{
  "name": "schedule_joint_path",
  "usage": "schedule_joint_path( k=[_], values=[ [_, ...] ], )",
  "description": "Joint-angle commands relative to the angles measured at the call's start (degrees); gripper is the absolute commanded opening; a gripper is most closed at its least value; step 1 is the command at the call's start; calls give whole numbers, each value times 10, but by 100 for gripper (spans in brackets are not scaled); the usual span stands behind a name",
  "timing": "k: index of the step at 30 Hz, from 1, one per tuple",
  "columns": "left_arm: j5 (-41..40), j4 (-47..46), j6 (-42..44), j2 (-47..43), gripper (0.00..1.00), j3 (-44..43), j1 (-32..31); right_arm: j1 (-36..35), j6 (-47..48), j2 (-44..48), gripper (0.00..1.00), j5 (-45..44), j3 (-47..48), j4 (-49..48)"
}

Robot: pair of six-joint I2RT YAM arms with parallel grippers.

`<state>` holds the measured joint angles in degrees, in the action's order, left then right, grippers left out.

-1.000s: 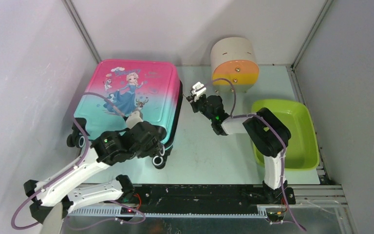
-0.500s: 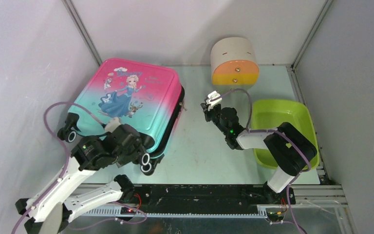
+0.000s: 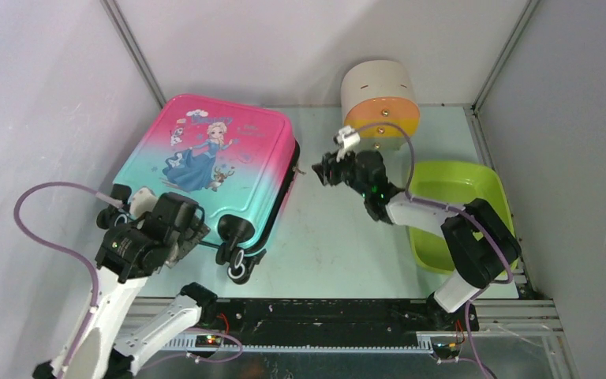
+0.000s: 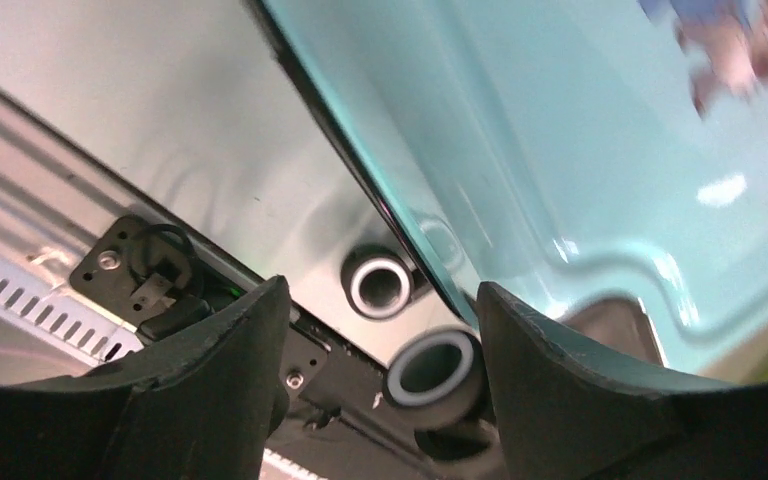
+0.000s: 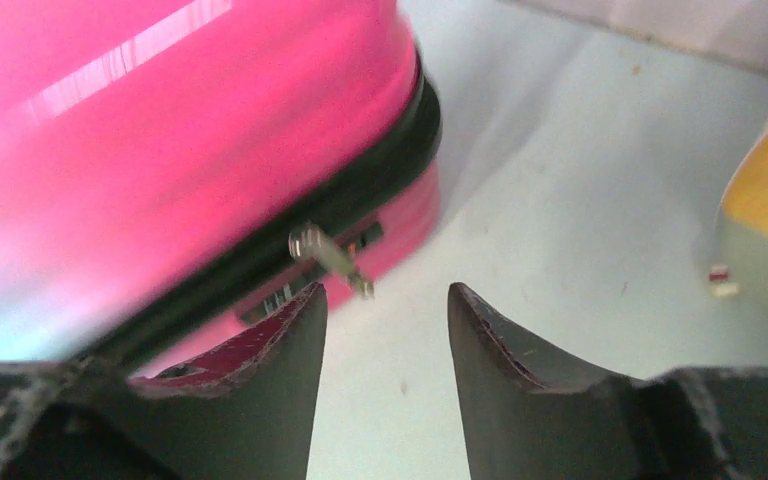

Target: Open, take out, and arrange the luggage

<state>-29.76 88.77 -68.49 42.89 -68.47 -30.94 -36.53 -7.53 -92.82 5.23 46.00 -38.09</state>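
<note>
The luggage (image 3: 205,170), a pink-to-teal hard-shell suitcase with a princess print, lies flat and closed at the left of the table, wheels toward me. My left gripper (image 3: 183,223) hovers open at its near teal corner. In the left wrist view the teal shell (image 4: 600,150) fills the upper right, and two black wheels (image 4: 430,365) show between the spread fingers of the left gripper (image 4: 380,300), untouched. My right gripper (image 3: 321,170) is open, facing the suitcase's right edge. The metal zipper pull (image 5: 330,258) sticks out of the black zipper band just above the right gripper (image 5: 385,290), not held.
A beige cylinder with an orange-yellow face (image 3: 380,103) stands at the back, behind the right gripper. A lime-green tray (image 3: 458,213) sits at the right under the right arm. Grey walls enclose the table on the left, back and right.
The left arm pulled back off the suitcase lid toward the near left, its jaws widening. The suitcase swung slightly. The right gripper went from shut to open beside the zipper pull.
</note>
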Motion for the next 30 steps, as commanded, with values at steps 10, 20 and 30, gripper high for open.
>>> schedule_joint_path(
  k=[10,20,30],
  values=[
    [22,30,21,50,66,17,344,10,-49,-44,54,137,157,127],
    [117,-29,-44,35,64,89,389,48,191,-112,57,253,157,73],
    [118,-81,-81,30,63,145,398,29,293,-180,62,242,167,16]
  ],
)
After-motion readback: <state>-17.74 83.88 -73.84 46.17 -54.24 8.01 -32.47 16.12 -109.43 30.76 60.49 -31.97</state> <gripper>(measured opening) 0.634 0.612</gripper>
